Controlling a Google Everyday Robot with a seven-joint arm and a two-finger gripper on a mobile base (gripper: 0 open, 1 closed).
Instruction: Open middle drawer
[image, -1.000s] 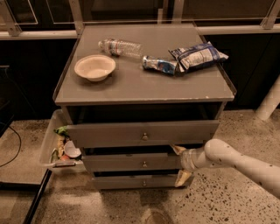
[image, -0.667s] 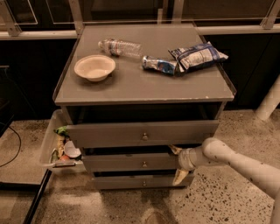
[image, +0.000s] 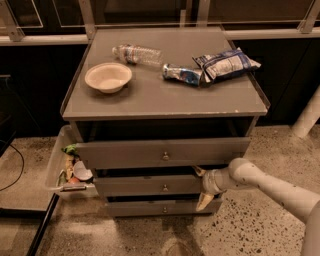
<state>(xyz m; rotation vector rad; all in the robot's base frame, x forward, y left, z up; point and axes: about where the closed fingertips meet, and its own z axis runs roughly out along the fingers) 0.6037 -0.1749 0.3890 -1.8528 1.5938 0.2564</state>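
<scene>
Speckled floor (image: 240, 230) nearest me, w/ the white arm (image: 270, 182) coming in low from the right. Its gripper (image: 202, 186) sits at the right end of the middle drawer (image: 145, 186). Fingers are apart, one above the front's top edge and one below its bottom edge, bracketing that end. Can't tell if they actually press on it.

The drawer is 2nd of three, between the lowest drawer (image: 150, 207) and the wider top drawer (image: 150, 152), which overhangs it. Middle front looks barely out, if at all, so I'd say the opening isn't done yet. Its long axis runs left-right. The knob (image: 165, 188) lies left of the gripper, near but not touched. The pull would need to go straight out toward the floor side, square to that axis.

On the cabinet's left hangs a side bin (image: 55, 165) w/ clutter. Further back, the cabinet top (image: 165, 97) holds a bowl (image: 108, 77), a plastic bottle (image: 136, 53), a drink can and a snack bag (image: 225, 64).
</scene>
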